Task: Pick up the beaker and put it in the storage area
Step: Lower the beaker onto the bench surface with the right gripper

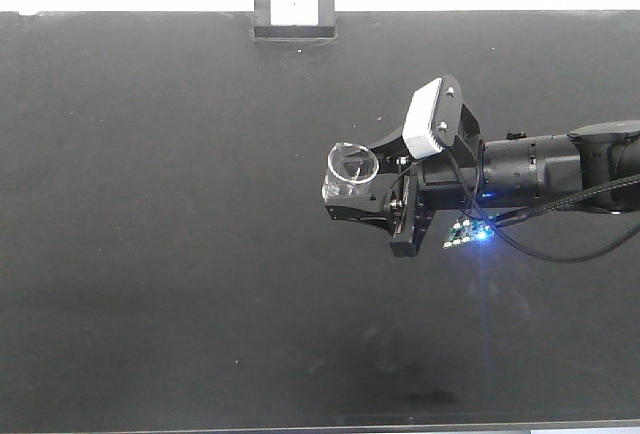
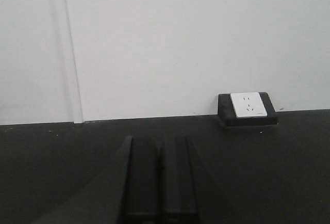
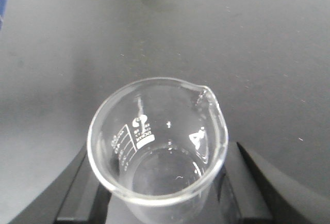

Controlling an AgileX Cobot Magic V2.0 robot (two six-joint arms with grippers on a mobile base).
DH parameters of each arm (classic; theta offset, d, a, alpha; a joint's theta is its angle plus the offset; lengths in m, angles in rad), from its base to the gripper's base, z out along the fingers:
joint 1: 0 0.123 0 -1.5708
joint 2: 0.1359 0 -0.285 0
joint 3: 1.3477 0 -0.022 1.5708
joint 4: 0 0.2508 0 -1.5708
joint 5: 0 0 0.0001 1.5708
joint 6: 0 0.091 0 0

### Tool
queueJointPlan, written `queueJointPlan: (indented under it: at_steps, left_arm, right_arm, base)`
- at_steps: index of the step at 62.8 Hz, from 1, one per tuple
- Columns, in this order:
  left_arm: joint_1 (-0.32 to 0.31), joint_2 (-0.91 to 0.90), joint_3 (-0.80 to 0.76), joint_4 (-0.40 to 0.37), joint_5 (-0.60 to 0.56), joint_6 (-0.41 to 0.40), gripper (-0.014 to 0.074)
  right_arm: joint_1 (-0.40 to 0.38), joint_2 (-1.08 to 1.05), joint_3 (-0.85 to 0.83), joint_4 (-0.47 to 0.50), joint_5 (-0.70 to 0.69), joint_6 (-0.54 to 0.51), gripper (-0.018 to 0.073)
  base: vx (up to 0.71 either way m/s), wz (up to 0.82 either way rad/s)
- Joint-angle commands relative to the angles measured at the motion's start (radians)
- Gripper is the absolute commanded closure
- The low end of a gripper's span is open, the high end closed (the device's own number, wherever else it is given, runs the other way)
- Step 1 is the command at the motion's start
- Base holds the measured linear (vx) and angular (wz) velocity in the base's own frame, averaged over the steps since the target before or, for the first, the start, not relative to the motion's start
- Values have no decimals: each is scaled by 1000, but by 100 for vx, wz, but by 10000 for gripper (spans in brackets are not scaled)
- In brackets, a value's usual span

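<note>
While the right gripper (image 1: 356, 186) clamps its jaws on the upright glass beaker (image 1: 350, 164) over the black storage area (image 1: 150, 214), grabbing looks done; setting down and release remain.

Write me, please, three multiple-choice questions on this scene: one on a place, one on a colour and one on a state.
1. Where is the beaker? A. in a sink B. between the right arm's fingers C. on a shelf
2. What colour is the face of the block at the far edge? A. red B. blue C. white
3. The beaker is: A. empty B. full of liquid C. capped

Answers: 1 B, the fingers flank its base; 2 C, the face shows white in a black frame; 3 A, its bare bottom shows through the open mouth.
</note>
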Motion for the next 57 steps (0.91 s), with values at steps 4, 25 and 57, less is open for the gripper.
queueJointPlan:
  at_steps: [4, 25, 57]
  left_arm:
    - [0, 10, -33, -8, -86, -8, 603]
    - [0, 10, -33, -8, -86, -8, 603]
    - [0, 10, -33, -8, -86, -8, 603]
  right_arm:
    - [-4, -41, -20, 80, -62, -9, 565]
    - [-4, 52, -20, 132, -188, -10, 564]
    - [-4, 190, -60, 157, -250, -10, 564]
  base:
    - [0, 0]
    - [0, 0]
    - [0, 0]
